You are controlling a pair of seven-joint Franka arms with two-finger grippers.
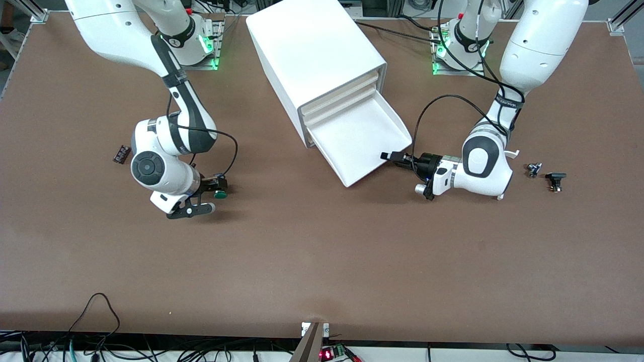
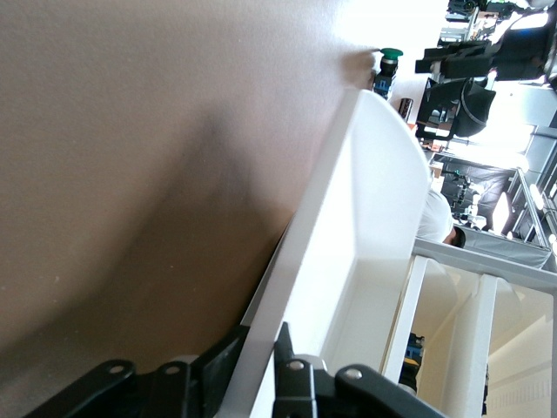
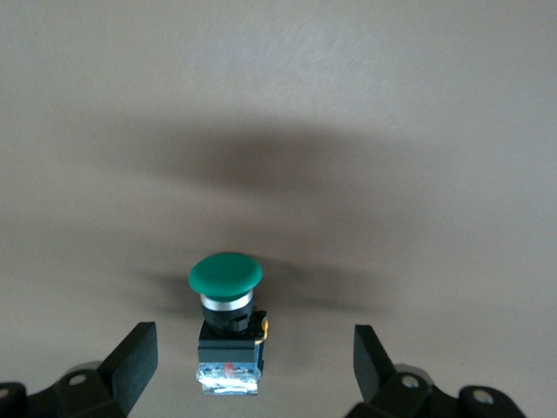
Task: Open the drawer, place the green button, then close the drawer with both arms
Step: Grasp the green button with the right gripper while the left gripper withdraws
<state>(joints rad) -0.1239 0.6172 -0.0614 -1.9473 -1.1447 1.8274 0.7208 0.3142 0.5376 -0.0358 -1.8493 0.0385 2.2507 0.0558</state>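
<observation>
The lowest drawer (image 1: 362,141) of the white cabinet (image 1: 312,50) is pulled out and empty. My left gripper (image 1: 390,157) is shut on the drawer's front wall near its middle; in the left wrist view (image 2: 261,335) its fingers pinch the white wall (image 2: 365,218). The button (image 1: 220,192), green cap and black-blue body, lies on its side on the table toward the right arm's end. My right gripper (image 1: 209,197) is above it, open; in the right wrist view (image 3: 254,348) the button (image 3: 228,322) lies between the fingers, touching neither.
A small black part (image 1: 122,153) lies on the table beside the right arm. Two small dark parts (image 1: 534,170) (image 1: 555,180) lie beside the left arm's wrist. Upper slots of the cabinet are open.
</observation>
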